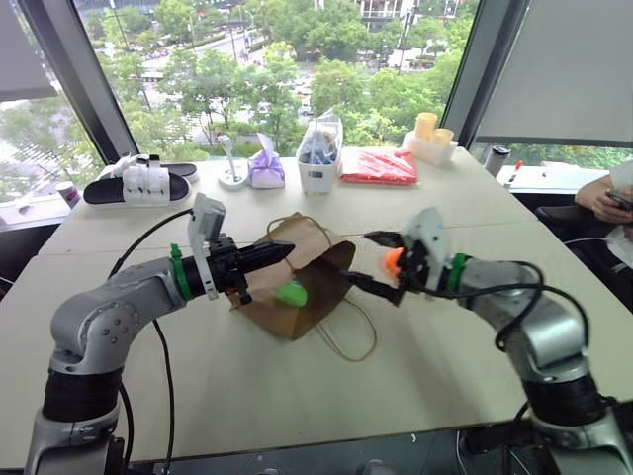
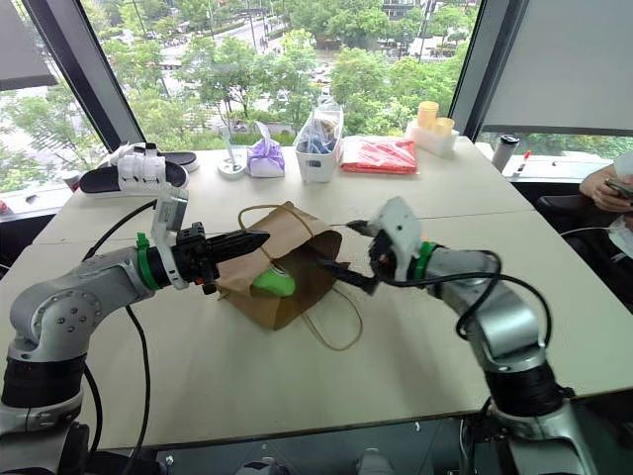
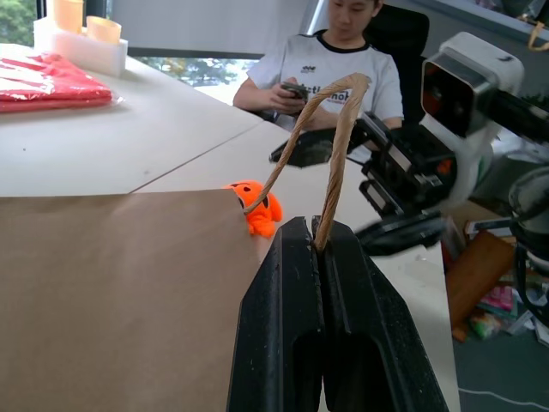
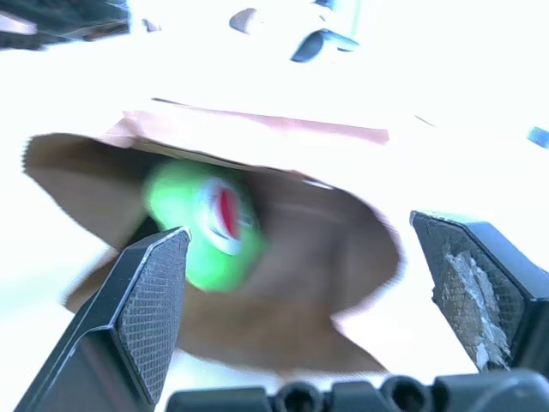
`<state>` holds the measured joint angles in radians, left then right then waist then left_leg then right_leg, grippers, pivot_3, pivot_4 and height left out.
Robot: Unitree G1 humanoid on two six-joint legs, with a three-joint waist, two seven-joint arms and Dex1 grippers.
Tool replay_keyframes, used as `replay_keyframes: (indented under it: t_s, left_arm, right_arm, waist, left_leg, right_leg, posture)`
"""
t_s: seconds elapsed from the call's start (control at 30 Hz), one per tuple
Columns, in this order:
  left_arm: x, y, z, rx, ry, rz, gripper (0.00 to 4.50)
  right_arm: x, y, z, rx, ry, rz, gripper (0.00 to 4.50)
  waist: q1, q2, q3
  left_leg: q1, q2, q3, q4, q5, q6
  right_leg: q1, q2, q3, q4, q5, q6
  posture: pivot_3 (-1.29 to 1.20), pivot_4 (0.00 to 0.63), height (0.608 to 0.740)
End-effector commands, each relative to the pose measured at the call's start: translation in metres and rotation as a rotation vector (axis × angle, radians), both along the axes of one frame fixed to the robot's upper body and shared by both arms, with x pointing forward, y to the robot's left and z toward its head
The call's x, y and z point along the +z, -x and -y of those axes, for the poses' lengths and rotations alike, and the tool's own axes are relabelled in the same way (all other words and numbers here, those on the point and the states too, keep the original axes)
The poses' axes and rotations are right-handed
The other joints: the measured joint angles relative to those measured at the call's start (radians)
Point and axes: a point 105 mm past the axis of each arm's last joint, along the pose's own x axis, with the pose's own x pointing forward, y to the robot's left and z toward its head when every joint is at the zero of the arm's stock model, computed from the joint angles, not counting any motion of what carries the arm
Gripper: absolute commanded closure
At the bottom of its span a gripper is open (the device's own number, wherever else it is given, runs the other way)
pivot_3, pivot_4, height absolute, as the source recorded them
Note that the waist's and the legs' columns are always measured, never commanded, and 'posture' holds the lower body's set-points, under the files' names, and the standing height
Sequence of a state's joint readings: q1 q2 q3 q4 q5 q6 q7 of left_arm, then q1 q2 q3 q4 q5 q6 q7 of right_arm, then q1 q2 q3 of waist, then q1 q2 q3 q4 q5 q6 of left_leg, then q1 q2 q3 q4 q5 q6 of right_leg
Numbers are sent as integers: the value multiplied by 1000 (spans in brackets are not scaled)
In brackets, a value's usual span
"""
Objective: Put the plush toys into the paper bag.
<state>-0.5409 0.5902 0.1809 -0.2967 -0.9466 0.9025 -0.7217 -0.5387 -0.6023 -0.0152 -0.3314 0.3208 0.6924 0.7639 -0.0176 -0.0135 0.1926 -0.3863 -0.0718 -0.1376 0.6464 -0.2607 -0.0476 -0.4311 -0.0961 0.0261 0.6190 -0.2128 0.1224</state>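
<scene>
Holding paper bag [image 1: 297, 282] open by cord handle [image 3: 334, 137], left gripper [image 1: 282, 253] clamped shut on it. Green toy [image 2: 274, 283] inside bag. Right gripper [image 1: 381, 265] spread wide, empty, beside mouth. Orange toy [image 1: 394, 261] on table [image 1: 425, 366] behind it. Next: reach, grasp orange toy, carry into bag.

The paper bag [image 1: 297, 282] lies on its side near the middle of the counter [image 1: 445, 366], its mouth turned toward the right edge. The green plush toy [image 1: 291, 294] sits in the bag's mouth. The orange plush toy [image 1: 394, 261] lies on the counter just right of the bag. Along the far edge, left to right, stand a pair of slippers [image 1: 138, 185], a small tied pouch [image 1: 265, 169], a tub with a clear bag [image 1: 319, 158], a flat packet [image 1: 380, 166] and a tray of cups [image 1: 430, 142].
</scene>
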Motion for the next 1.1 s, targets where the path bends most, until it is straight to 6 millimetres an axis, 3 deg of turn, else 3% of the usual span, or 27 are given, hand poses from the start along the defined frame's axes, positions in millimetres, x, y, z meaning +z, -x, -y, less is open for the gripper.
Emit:
replay_keyframes:
  t_s: [0.03,0.13,0.3,0.5,0.6,0.83,0.97,1.1]
  left_arm:
    - [10,7,0,-17,5,55,4500]
    - [11,6,1,-19,2,60,4500]
    - [12,8,2,-16,-5,70,4500]
    - [12,8,0,3,-15,75,4500]
    - [12,8,-1,11,-19,77,4500]
    - [11,7,-2,19,-18,77,4500]
    - [14,6,-1,16,-8,77,4500]
    - [16,6,-1,11,-1,77,4500]
  right_arm:
    - [-13,-26,32,-166,64,20,51]
    - [-33,-53,50,-298,89,13,51]
    - [-65,-89,59,-454,188,-2,51]
    - [-76,-108,61,-528,331,-1,51]
    - [-71,-111,59,-534,312,5,926]
    - [-61,-105,64,-523,309,23,4401]
    - [-34,-71,36,-337,137,-27,4482]
    - [-28,-26,19,-176,122,-76,4482]
  waist:
    - [0,0,0]
    - [0,0,0]
    - [-4,0,0]
    - [-1,0,0]
    - [0,0,0]
    - [-2,0,0]
    - [-1,0,0]
    - [3,0,0]
  left_leg:
    - [0,0,0,0,0,0]
    - [0,0,1,0,0,0]
    - [0,0,1,0,0,0]
    - [-1,0,1,0,0,0]
    - [-1,-1,1,0,0,0]
    - [-1,0,1,0,0,0]
    - [-1,0,0,-1,0,0]
    - [-2,-1,0,0,0,0]
  right_leg:
    - [0,0,0,0,0,0]
    - [0,0,0,-1,0,0]
    - [0,0,1,0,0,0]
    - [-1,0,1,-1,0,0]
    - [-1,0,1,-1,0,0]
    - [-1,0,1,0,0,0]
    - [-1,0,1,0,0,0]
    - [-2,0,1,-1,0,0]
  posture:
    - [0,150,740]
    - [0,150,740]
    - [0,150,740]
    - [0,150,740]
    - [0,150,740]
    - [0,150,740]
    - [0,150,740]
    - [0,150,740]
